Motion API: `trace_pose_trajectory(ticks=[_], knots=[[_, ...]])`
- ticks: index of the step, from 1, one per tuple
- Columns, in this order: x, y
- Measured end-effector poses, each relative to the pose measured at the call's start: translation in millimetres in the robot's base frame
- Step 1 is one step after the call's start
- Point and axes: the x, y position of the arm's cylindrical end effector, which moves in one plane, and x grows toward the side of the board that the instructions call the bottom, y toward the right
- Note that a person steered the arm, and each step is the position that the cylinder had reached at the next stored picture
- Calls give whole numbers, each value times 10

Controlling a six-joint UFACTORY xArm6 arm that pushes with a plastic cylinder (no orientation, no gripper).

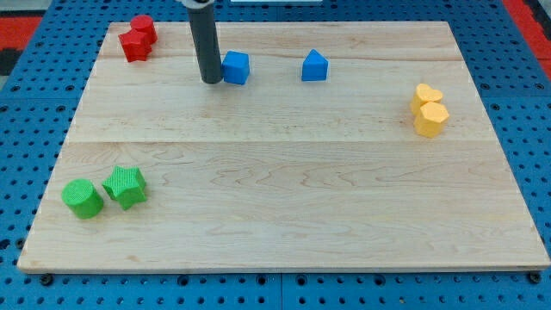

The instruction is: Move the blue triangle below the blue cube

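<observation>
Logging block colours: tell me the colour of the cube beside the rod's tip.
Blue cube, seen in the camera view.

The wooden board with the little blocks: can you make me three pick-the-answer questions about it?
1. Where is my tip?
A. Just on the view's left of the blue cube
B. Beside the green blocks
C. Between the yellow blocks

2. How many blue blocks are there?
A. One
B. Two
C. Three

3. What are the two yellow blocks doing?
A. Lying far apart
B. Sitting pressed together
C. Stacked on the red blocks

Answers: 1 A, the rod's end sits right against the cube's left side. 2 B, only the cube and the blue triangle are blue. 3 B, they sit together at the view's right.
</observation>
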Motion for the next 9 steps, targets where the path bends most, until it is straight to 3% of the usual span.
trace_pose_trajectory(ticks=[1,2,3,4,6,7,8,9], knots=[[-187,829],[-558,1108],[-426,1312],[-360,2170],[-1033,1400],[-1065,1064],[-1028,1046],[-526,1900]])
